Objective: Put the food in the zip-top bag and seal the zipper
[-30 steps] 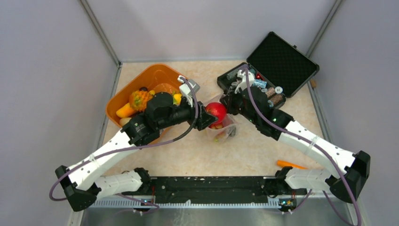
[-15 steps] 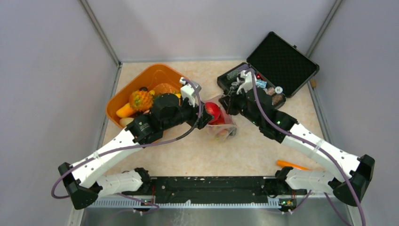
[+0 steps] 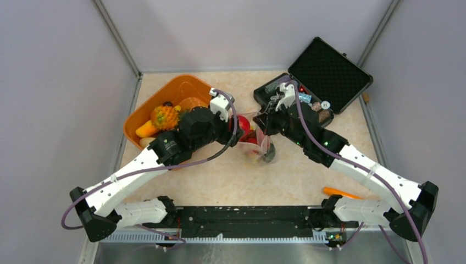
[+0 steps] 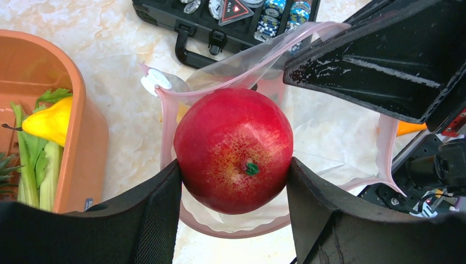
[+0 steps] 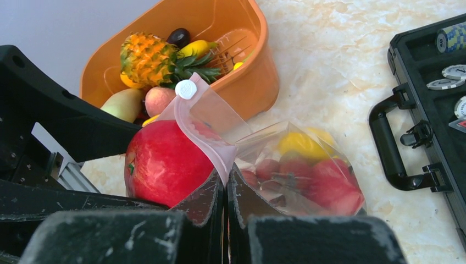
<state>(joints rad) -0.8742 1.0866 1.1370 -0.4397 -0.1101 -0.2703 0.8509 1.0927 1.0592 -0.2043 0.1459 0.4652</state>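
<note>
Food is split between two places: some lies in the orange basket (image 3: 184, 87) just to the left of the zip-top bag (image 3: 265, 149), and some is already inside that bag. In the basket sit a pineapple (image 5: 145, 58), a yellow pear (image 4: 52, 121), a peach (image 5: 159, 99) and a dark plum-like piece (image 5: 178, 36). Just left of the bag, the left gripper (image 4: 233, 170) has its fingers (image 4: 159, 209) spread wide and clamped on either side of a red apple (image 4: 233, 148), holding it right at the bag's mouth. The zipper (image 4: 167, 129), a pink double strip, loops around the apple in the left wrist view, with its white slider tab (image 5: 186, 88) at the upper left end. How far the apple sits past the mouth cannot be told. Through the clear crinkled plastic show red pieces (image 5: 324, 184) and a yellow piece (image 5: 299, 140). At the bag's right side, the right gripper (image 5: 225, 184) has its fingers pressed tight together, pinching the zipper strip and lifting that edge so the mouth stands open. Further right of the bag, near it, lies an open black case (image 3: 329, 69), lid tilted back, with poker chips (image 5: 453, 36) in its tray and its handle facing the bag. Right of the bag and nearer the arm bases, an orange piece (image 3: 338, 192) lies alone on the table (image 3: 231, 181), well apart from the bag. The table top is beige with a marbled pattern, and plain pale grey walls (image 3: 55, 82) close it in on the left, back and right.
</note>
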